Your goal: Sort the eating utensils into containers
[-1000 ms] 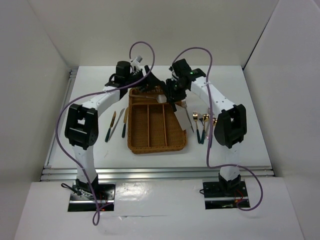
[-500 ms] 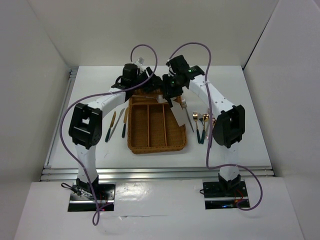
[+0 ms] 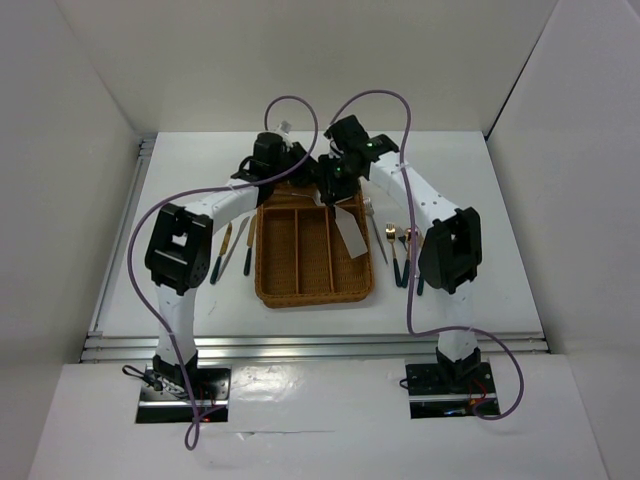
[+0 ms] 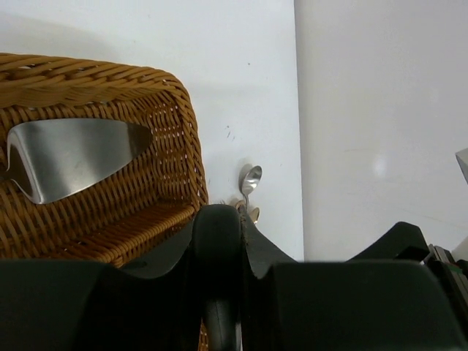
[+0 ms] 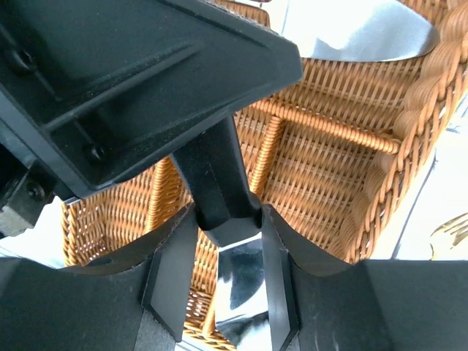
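A wide silver server hangs over the brown wicker tray (image 3: 268, 290), its blade (image 3: 349, 232) above the right long slot. My right gripper (image 3: 336, 193) is shut where the black handle meets the blade (image 5: 245, 292). My left gripper (image 3: 303, 172) is shut on the handle's far end (image 4: 217, 241). Both meet above the tray's far end. A second wide silver blade (image 5: 358, 29) lies in the crosswise slot, also seen in the left wrist view (image 4: 73, 157). The long slots look bare.
Three slim knives (image 3: 236, 248) lie on the table left of the tray. A fork (image 3: 378, 235) and spoons (image 3: 393, 245) with dark green handles lie to its right, close to the right arm's elbow (image 3: 447, 250). White walls enclose the table.
My left gripper has swung right to the right gripper and its jaws have closed round the server's handle. The right gripper has carried the server slightly left over the tray.
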`<state>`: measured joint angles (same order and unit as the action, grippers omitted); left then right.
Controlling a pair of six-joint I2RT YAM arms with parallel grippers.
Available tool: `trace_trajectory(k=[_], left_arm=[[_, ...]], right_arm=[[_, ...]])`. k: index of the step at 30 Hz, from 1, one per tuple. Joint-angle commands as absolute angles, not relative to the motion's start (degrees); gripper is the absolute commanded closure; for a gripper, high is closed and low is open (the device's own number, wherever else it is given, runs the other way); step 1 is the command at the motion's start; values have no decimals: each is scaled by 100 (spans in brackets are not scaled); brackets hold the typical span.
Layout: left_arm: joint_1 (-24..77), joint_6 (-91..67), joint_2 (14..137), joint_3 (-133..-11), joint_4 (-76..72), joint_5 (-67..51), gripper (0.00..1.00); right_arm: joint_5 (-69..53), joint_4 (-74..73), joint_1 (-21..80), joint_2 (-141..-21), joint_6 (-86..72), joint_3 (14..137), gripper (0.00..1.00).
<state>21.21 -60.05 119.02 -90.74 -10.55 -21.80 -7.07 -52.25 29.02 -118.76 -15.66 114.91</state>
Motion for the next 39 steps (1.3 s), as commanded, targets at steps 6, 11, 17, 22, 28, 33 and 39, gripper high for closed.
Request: trace_trajectory(k=[6,11,17,22,28,33,39], left_arm=[[1540,-6985,11655,-8570,-1801,-1802,100],[1327,-7259,11479,-8446,-1854,-1012,100],[1389,-7733,11364,-8332,-2136,295,100],[1810,-8093,11198,-8148,-2354,1439,100],[1951,-8210,11206,-8147,-2303,2222,100],[2004,-8007,11259,-8096,-2075,2531,100],[1951,-7727,10863,-7708,-2408,2531,100]], right_arm=[[-335,-5423,2936,-11612,-1644,11918,12],[-316,-5791,2339,-11049,-1775,11918,0],[-501,-5607,1873,-9845,-1881,11207,0],[-439,-5668,1636,-9361,-1881,10566,0],[-492,-5607,1468,-9062,-1881,9906,0],[-492,-5555,1284,-8878,-1828,9713,0],[-615,-5432,1230,-8824,-1775,9422,0]])
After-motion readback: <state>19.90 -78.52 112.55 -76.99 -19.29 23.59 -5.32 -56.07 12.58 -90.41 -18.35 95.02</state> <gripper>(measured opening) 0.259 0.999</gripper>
